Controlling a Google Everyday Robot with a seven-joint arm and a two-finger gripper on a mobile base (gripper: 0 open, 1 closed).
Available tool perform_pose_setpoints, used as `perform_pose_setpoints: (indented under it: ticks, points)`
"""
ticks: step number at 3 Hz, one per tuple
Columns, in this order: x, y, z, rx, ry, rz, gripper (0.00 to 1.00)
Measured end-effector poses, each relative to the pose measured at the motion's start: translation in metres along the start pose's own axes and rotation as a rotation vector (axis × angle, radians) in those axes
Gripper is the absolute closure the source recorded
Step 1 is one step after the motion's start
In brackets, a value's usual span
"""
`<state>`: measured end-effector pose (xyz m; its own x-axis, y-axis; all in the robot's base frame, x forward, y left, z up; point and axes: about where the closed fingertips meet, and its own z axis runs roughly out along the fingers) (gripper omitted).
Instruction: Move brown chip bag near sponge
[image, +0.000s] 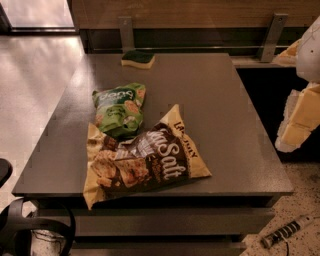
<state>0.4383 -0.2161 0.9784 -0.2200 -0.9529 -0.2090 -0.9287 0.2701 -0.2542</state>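
Well, the brown chip bag (145, 162) lies flat at the near end of the dark table (210, 100), close to the front edge. It is big and crinkly, brown and yellow, with white curly letters and chips drawn on it. One corner points up toward the far side of the table, and another corner hangs a little over the front edge.

Just behind it lies a smaller green bag (119, 109). Its lower end touches the top of the brown bag.

The sponge (138, 58) sits far away at the back edge of the table, a bit to the left of the middle. It is green on top and yellow below. The green bag lies between it and the brown bag.

The gripper (300, 117) hangs out past the right side of the table, white and pale yellow, partly out of sight. It is well apart from both bags and holds nothing I can see. It is spread wide.

Behind the table is a wooden wall with two metal brackets (272, 30). A power strip (287, 231) lies on the speckled floor at the front right. A dark curved thing (35, 225) stands by the front left corner.
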Motion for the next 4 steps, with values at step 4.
perform_pose_setpoints:
  ticks: [4]
  points:
    - [-0.072,0.030,0.041,-0.025,-0.182,-0.224,0.00]
